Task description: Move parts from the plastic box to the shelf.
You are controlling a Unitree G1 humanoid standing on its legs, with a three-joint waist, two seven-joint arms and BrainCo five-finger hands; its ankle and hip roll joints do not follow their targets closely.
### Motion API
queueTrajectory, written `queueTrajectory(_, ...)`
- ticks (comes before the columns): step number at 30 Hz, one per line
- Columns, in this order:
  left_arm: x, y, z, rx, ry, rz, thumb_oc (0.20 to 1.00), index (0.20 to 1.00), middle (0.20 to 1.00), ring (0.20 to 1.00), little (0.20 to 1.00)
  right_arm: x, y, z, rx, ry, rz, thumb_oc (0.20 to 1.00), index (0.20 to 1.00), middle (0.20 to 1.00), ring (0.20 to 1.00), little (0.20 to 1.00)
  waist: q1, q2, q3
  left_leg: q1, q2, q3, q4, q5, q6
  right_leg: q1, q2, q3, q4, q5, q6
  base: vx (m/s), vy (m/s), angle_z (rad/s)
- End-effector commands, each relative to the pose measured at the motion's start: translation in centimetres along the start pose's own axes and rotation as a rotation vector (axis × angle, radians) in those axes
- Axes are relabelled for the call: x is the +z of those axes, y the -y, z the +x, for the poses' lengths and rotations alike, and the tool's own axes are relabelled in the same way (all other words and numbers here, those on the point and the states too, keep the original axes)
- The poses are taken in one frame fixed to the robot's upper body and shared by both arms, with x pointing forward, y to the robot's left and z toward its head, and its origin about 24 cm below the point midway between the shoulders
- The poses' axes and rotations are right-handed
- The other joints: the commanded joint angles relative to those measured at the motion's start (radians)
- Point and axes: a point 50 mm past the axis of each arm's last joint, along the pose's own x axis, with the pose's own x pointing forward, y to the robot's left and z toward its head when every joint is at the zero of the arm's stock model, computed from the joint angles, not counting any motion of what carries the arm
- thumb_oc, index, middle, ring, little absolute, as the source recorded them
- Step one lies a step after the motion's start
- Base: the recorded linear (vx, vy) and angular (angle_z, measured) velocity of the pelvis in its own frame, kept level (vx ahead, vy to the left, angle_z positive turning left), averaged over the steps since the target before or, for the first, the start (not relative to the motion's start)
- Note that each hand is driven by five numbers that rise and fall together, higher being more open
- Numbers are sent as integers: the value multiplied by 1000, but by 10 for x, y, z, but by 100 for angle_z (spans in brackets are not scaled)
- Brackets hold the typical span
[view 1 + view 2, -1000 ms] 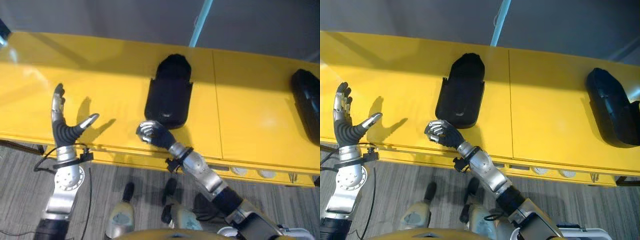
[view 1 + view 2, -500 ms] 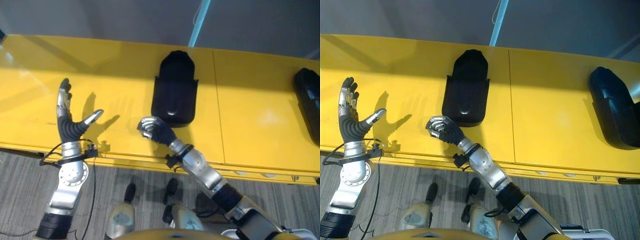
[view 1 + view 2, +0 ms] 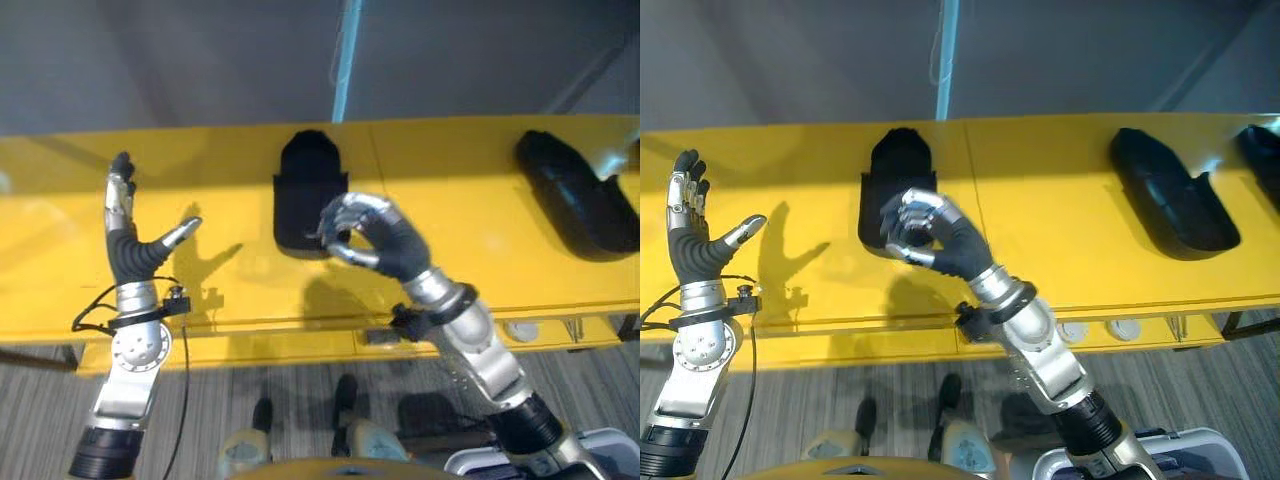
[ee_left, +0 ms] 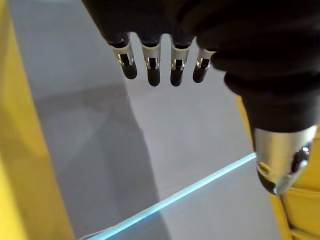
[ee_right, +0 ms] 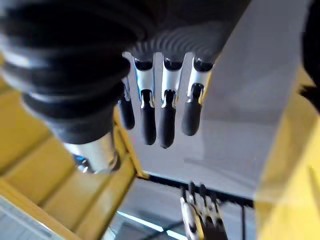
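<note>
The right hand (image 3: 375, 232) is raised over the yellow shelf (image 3: 470, 200), its fingers (image 3: 345, 210) curled toward the thumb into a loose ring, with nothing visibly held between them. In the right wrist view the fingers (image 5: 165, 120) hang bent below the dark ribbed cover and the left hand's fingers show past them. Just behind this hand, partly covered by it in both eye views, a black part (image 3: 305, 195) lies on the shelf surface, its rounded end pointing toward the grey wall (image 3: 200, 60). Whether the fingertips touch that part cannot be told; the hand appears in front of the part's near right corner.

The left hand (image 3: 128, 245) is held up well to the left of that part, palm facing the middle of the shelf, fingers (image 3: 118, 190) straight and pointing upward, thumb spread out to the side; it holds nothing. Its wrist view shows the fingers (image 4: 152, 65) straight in a row.

Farther to the right on the shelf lies a second black part (image 3: 1170, 205), long and lying at a slant, well apart from both hands. At the far right edge of the right eye view, the end of a third dark part (image 3: 1260, 150) shows. A pale blue strip (image 3: 945, 60) runs up the grey wall behind the shelf.
</note>
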Motion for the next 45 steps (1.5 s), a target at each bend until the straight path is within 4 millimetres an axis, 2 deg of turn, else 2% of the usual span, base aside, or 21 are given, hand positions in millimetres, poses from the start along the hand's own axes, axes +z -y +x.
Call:
queueTrajectory(1,12,-4,6,-40,88,-25,1000,1000,1000,1000,1000,9,0,-1,-37,92,30,1000,1000,1000,1000,1000,-5,-27,-72,-12,19,8,-9,-84,13,165,-81,1,0,-209,98,12,7,-37)
queueTrajectory(6,10,4,2,-141,52,-88,1000,1000,1000,1000,1000,-2,20,-29,-173,-52,-99,1000,1000,1000,1000,1000,-38,-21,-111,30,25,42,-9,-102,20,178,-73,40,1,-210,94,3,10,-22)
queueTrajectory(9,5,13,-5,-228,6,-123,1000,1000,1000,1000,1000,-17,32,-62,-272,-232,-216,1000,1000,1000,1000,1000,-73,-20,-114,53,27,65,-9,-102,26,178,-68,75,8,-201,92,-22,11,-32)
queueTrajectory(12,2,21,-11,-282,-30,-155,1000,1000,1000,1000,1000,-19,39,-83,-340,-317,-285,1000,1000,1000,1000,1000,-100,-21,-116,73,31,87,-9,-109,31,179,-63,106,17,-202,92,0,14,-31)
queueTrajectory(15,0,31,-13,-333,-52,-185,1000,1000,1000,1000,1000,-15,47,-100,-405,-375,-365,1000,1000,1000,1000,1000,-152,-20,-108,92,32,117,-6,-119,43,157,-57,159,43,-201,98,-34,47,-33)
queueTrajectory(19,0,44,-10,-391,-45,-217,1000,1000,1000,1000,1000,-10,56,-116,-474,-417,-422,1000,1000,1000,1000,1000,-226,-20,-77,113,20,208,7,-141,72,90,-45,282,83,-175,124,-48,100,-58)
queueTrajectory(20,0,44,-10,-392,-44,-217,1000,1000,1000,1000,1000,-10,56,-116,-474,-417,-423,1000,1000,1000,1000,1000,-222,-18,-80,115,20,210,4,-146,73,90,-44,285,81,-179,126,-66,104,-88)
queueTrajectory(21,3,48,-7,-411,-26,-222,1000,1000,1000,1000,1000,-9,59,-118,-493,-422,-434,1000,1000,1000,1000,1000,-240,-22,-64,113,15,235,4,-147,80,65,-42,314,87,-165,137,-207,130,-144)
queueTrajectory(22,7,55,1,-440,11,-225,1000,1000,1000,1000,1000,-10,61,-120,-530,-419,-439,1000,1000,1000,1000,1000,-267,-35,-30,95,3,279,-5,-146,90,7,-41,346,90,-117,173,-232,121,-110)
queueTrajectory(23,7,55,1,-440,11,-225,1000,1000,1000,1000,1000,-10,61,-120,-530,-419,-439,1000,1000,1000,1000,1000,-267,-35,-30,95,3,279,-5,-146,90,7,-41,346,90,-117,173,-401,101,-167)
queueTrajectory(24,9,56,7,-456,38,-208,1000,1000,1000,1000,1000,-12,60,-122,-566,-412,-426,1000,1000,1000,1000,1000,-263,-44,1,55,1,342,-9,-137,89,-64,-64,302,87,-76,196,-282,32,-118)
queueTrajectory(27,11,52,11,-448,59,-171,1000,1000,1000,1000,1000,-20,52,-120,-573,-410,-374,1000,1000,1000,1000,1000,-246,-35,23,46,25,429,-8,-126,79,-86,-129,48,73,-70,184,-204,10,-146)
queueTrajectory(29,11,48,13,-433,62,-161,1000,1000,1000,1000,1000,-24,47,-117,-555,-410,-339,1000,1000,1000,1000,1000,-218,-28,33,44,41,466,-5,-132,80,-56,-161,-58,121,-128,179,-155,29,-122)
queueTrajectory(31,8,48,12,-434,43,-166,1000,1000,1000,1000,1000,-28,41,-117,-526,-426,-327,1000,1000,1000,1000,1000,-212,-32,35,35,46,486,-2,-119,86,-30,-162,-55,192,-162,162,-163,-27,-91)
queueTrajectory(33,5,48,13,-436,26,-177,1000,1000,1000,1000,1000,-29,37,-119,-506,-443,-313,1000,1000,1000,1000,1000,-207,-33,32,20,54,490,1,-107,94,-19,-138,24,302,-231,152,-130,-71,-66)
queueTrajectory(35,5,49,14,-442,24,-189,1000,1000,1000,1000,1000,-30,36,-117,-485,-444,-302,1000,1000,1000,1000,1000,-187,-39,21,-7,64,489,21,-101,87,25,-124,62,320,-268,152,-112,-231,-60)
queueTrajectory(37,5,48,13,-447,25,-178,1000,1000,1000,1000,1000,-32,34,-118,-480,-455,-288,1000,1000,1000,1000,1000,-161,-49,6,-32,76,486,50,-88,70,99,-105,54,229,-297,137,-66,-331,-19)
queueTrajectory(40,4,45,10,-437,13,-168,1000,1000,1000,1000,1000,-32,35,-120,-468,-466,-291,1000,1000,1000,1000,1000,-145,-52,-14,-63,105,497,95,-61,50,128,-72,38,146,-284,109,-59,-322,10)
queueTrajectory(41,4,43,12,-411,16,-172,1000,1000,1000,1000,1000,-28,39,-115,-447,-448,-304,1000,1000,1000,1000,1000,-137,-54,2,-107,141,477,190,-66,24,154,-50,19,113,-289,92,-85,-324,-16)
queueTrajectory(43,2,42,11,-383,2,-188,1000,1000,1000,1000,1000,-25,44,-108,-417,-425,-316,1000,1000,1000,1000,1000,-119,-56,29,-152,171,420,304,-67,1,176,-31,24,96,-301,61,-128,-332,15)
queueTrajectory(45,2,42,10,-364,-3,-199,1000,1000,1000,1000,1000,-27,50,-102,-393,-423,-339,1000,1000,1000,1000,1000,-96,-45,58,-208,183,299,388,-13,-35,193,-3,29,82,-307,34,-143,-185,-9)
